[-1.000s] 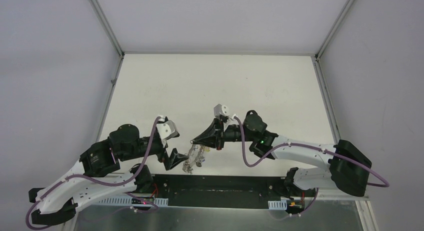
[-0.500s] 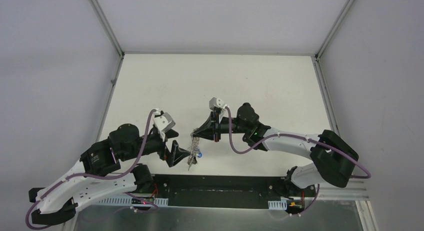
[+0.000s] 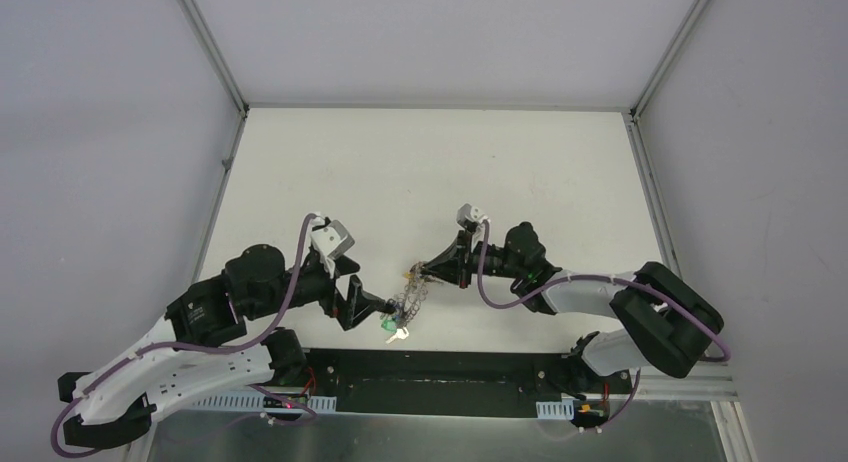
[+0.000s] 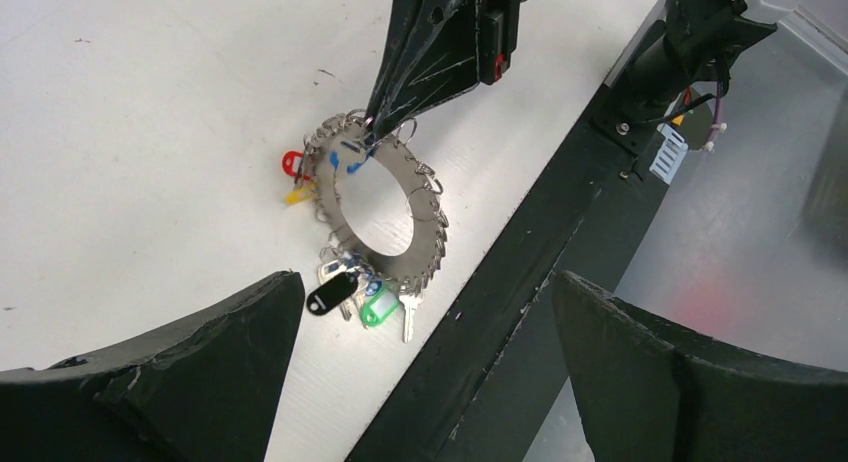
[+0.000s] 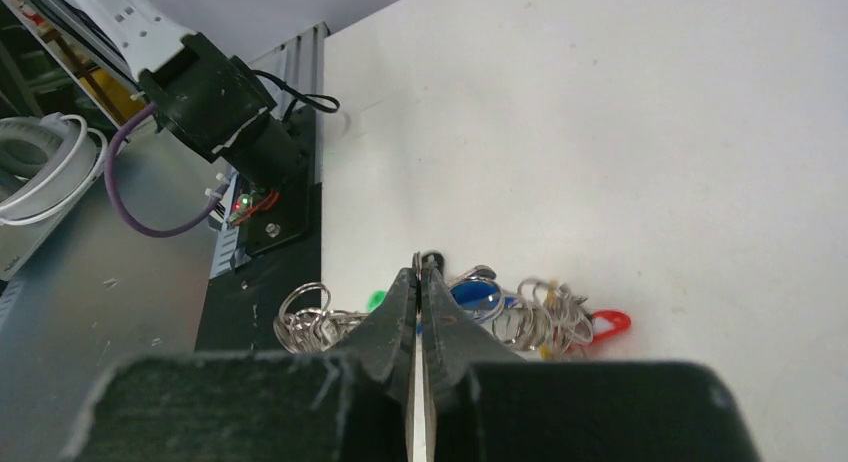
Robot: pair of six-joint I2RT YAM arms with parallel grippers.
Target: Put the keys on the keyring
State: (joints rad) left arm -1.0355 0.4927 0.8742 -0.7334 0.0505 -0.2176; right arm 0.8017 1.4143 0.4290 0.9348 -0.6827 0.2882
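Your right end effector (image 4: 383,122) is clenched, tips pressed together with no gap. It is grasping the keyring (image 4: 425,237) by one small wire loop on the rim, at the ring's 12 o'clock in the left wrist view. The opposite edge, at 6 o'clock, rests on the white tabletop (image 4: 150,132), close to the black rail (image 4: 520,272) that runs along the near edge. You cannot tell from these views how far the pinched side is raised.

In the top view the keyring sits toward 6 o'clock of the tabletop, between your two arms. The right end effector reaches it from 2 o'clock and the left one points at it from 9 o'clock.

Your left end effector (image 4: 428,287) is released, jaws spread wide with nothing between them. It sits near the ring and just short of it, with no contact visible.

The keys (image 4: 408,320) are on the ring's loops:
- The black tag (image 4: 330,297) and green tag (image 4: 378,307) lie side by side on the tabletop, at the ring's 7 o'clock.
- The red tag (image 4: 291,164) and yellow tag (image 4: 298,194) sit just outside the rim at 10 o'clock.
- The blue tag (image 4: 350,162) lies against the ring face at 11 o'clock, just under the right tips.

The right wrist view shows the same cluster just past the closed tips. Blue is immediately at 3 o'clock of them, red is farthest out that way, and green is at 9 o'clock.
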